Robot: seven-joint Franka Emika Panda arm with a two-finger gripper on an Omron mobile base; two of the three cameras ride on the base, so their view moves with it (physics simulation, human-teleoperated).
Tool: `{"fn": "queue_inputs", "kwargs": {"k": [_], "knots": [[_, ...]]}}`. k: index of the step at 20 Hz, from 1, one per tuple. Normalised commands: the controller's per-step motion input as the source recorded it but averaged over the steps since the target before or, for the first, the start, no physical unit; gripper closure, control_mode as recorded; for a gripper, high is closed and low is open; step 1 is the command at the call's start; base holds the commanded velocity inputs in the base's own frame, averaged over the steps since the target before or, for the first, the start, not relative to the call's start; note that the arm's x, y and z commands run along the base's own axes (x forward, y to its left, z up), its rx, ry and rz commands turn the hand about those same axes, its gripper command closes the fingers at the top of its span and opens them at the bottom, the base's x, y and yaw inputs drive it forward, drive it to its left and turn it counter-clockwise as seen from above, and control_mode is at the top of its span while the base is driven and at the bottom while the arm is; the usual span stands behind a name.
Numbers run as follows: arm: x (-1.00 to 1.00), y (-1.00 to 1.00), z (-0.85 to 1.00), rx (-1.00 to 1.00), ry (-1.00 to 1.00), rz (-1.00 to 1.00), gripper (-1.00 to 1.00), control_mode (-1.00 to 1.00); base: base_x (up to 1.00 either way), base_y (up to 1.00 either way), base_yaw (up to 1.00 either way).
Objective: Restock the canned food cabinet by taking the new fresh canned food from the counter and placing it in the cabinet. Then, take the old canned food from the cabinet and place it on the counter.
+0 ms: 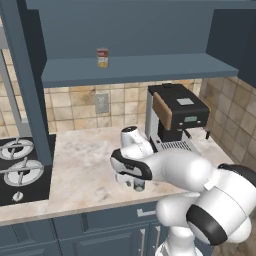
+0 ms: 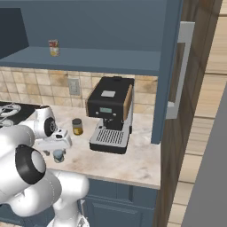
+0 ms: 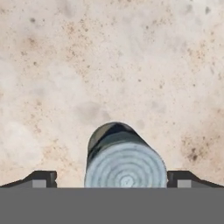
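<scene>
The new fresh canned food (image 3: pixel 126 166), a short grey-blue can with a ringed silvery top, stands upright on the beige marbled counter (image 3: pixel 109 65). My gripper (image 3: pixel 113 180) hangs straight above it, open, with one dark fingertip (image 3: pixel 41 179) on each side and a gap to the can on the left only. From the base, the can (image 1: pixel 139 185) (image 2: pixel 58 155) peeks out under the hand near the counter's (image 1: pixel 80 165) front edge. The old canned food (image 1: pixel 102 57) (image 2: pixel 54 48), red over yellow, stands on the shelf of the slate-blue cabinet (image 1: pixel 150 69) (image 2: pixel 106 60).
A black coffee machine (image 1: pixel 176 117) (image 2: pixel 111 113) stands at the back of the counter, close to the right of the arm. A dark can with a yellow band (image 2: pixel 77 127) sits beside it. The black stovetop (image 1: pixel 20 167) lies left. An open cabinet door (image 2: pixel 170 71) hangs right.
</scene>
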Motion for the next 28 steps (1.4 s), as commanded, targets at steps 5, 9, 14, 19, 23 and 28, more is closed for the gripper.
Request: {"fn": "queue_inputs", "kwargs": {"k": [5, 9, 14, 19, 23, 28], "knots": [[0.0, -0.15, -0.19, 0.0, -0.03, 0.0, -1.0, -1.0, 0.0, 0.0, 0.0], [0.0, -0.14, -0.09, 0.0, -0.05, 0.0, -1.0, -1.0, 0.0, 0.0, 0.0], [0.0, 0.0, -0.15, 0.0, -0.05, 0.0, -1.0, -1.0, 0.0, 0.0, 0.0], [0.01, 0.0, -0.07, 0.0, -0.01, 0.0, 1.0, -1.0, 0.0, 0.0, 0.0], [0.0, 0.0, 0.0, 0.0, 0.0, 0.0, 1.0, -1.0, 0.0, 0.0, 0.0], [-0.12, -0.09, 0.16, 0.02, -0.07, 0.0, 1.0, -1.0, 0.0, 0.0, 0.0]]}}
